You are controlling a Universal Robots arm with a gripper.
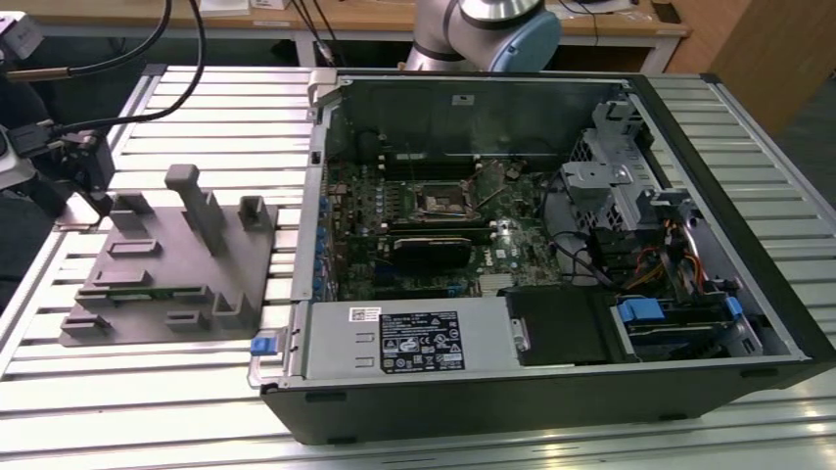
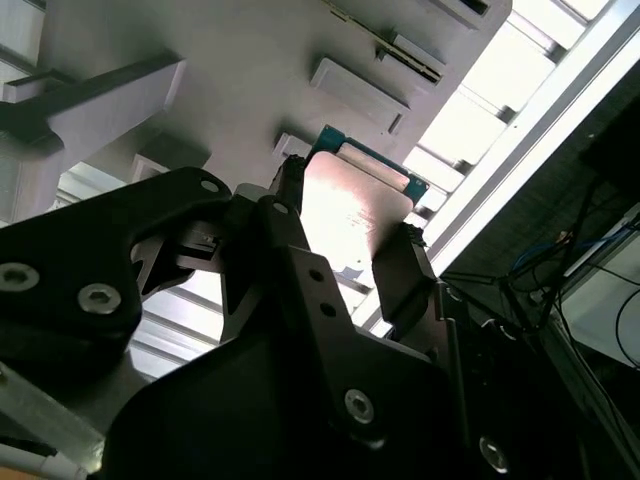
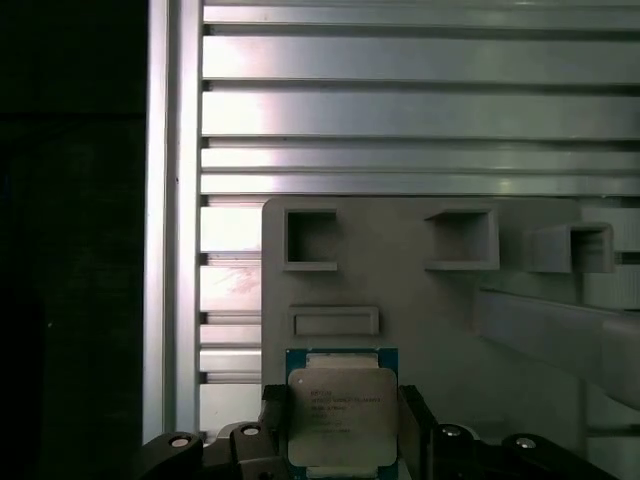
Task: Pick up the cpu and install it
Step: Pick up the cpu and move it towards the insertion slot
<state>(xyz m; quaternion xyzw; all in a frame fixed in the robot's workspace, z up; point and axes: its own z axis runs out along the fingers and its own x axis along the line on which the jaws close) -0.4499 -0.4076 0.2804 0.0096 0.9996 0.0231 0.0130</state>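
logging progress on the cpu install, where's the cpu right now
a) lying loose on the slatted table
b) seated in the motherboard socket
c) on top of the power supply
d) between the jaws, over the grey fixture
D: in both wrist views the cpu sits between the jaws of the gripper, with the grey fixture right behind it.

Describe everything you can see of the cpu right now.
The cpu is a small flat square chip: a pale silver metal lid with print, on a teal-edged board. In both wrist views the gripper clamps it, one black finger on each opposite edge. It sits in front of the grey fixture; contact with that cannot be told.
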